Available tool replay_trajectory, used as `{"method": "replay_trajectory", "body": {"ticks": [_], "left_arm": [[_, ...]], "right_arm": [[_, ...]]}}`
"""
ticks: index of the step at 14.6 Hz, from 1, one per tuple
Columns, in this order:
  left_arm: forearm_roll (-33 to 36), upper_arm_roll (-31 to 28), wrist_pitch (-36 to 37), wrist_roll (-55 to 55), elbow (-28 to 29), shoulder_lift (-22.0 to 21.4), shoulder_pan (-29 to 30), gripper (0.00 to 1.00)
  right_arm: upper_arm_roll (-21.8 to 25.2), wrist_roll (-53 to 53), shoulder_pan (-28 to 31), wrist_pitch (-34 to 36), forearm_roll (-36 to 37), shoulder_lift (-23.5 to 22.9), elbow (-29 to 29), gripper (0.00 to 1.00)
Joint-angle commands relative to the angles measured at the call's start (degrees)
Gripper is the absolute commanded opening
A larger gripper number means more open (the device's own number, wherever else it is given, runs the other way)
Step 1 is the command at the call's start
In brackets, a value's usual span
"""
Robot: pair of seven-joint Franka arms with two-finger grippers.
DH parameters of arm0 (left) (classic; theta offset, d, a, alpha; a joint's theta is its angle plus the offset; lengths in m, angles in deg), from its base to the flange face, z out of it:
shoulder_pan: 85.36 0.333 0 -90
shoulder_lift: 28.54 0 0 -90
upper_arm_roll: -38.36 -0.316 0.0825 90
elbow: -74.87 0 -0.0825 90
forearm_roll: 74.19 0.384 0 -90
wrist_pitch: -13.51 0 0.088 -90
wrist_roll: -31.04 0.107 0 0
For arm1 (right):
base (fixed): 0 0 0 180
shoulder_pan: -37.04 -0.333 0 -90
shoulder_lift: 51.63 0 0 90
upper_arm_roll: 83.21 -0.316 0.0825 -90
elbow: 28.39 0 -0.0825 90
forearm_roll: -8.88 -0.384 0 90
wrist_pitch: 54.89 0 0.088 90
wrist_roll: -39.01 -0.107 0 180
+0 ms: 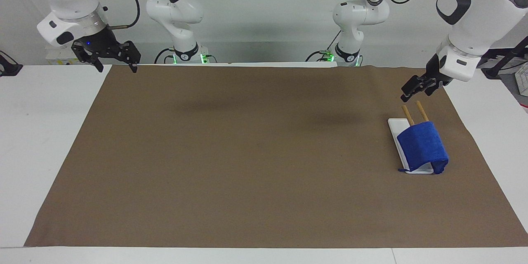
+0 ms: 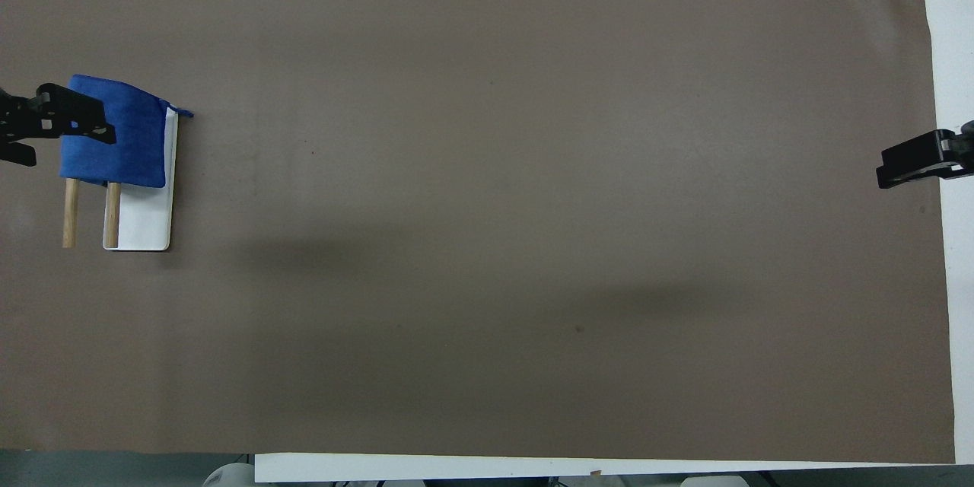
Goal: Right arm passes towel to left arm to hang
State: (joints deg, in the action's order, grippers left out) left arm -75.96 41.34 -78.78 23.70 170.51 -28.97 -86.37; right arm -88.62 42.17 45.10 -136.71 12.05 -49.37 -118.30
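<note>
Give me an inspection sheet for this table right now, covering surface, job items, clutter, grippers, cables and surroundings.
Surface: white table covered by a brown mat, which lies flat.
Job's things: blue towel draped over a rack of two wooden rods on a white base, at the left arm's end of the table; a thin loop shows at one corner.
Clutter: nothing seen.
Grippers: left gripper is raised high above the towel, apart from it, holding nothing. Right gripper is open and empty, waiting over the mat's edge at the right arm's end.
Cables: black cables hang along both arms, off the table.
Surroundings: plain white wall; two arm bases with green lights.
</note>
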Motion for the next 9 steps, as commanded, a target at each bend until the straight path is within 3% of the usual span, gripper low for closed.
{"method": "replay_trajectory", "body": {"ticks": [1,9], "left_arm": [[1.9,1.5,4.0,6.5,-1.9,0.1,0.3,1.0],[1.8,3.0,3.8,5.8,-3.7,0.5,1.5,1.0]], "right_arm": [[-0.2,0.8,0.6,-0.3,-1.2,1.0,-1.0,1.0],[-0.2,0.8,0.6,-0.3,-1.2,1.0,-1.0,1.0]]}}
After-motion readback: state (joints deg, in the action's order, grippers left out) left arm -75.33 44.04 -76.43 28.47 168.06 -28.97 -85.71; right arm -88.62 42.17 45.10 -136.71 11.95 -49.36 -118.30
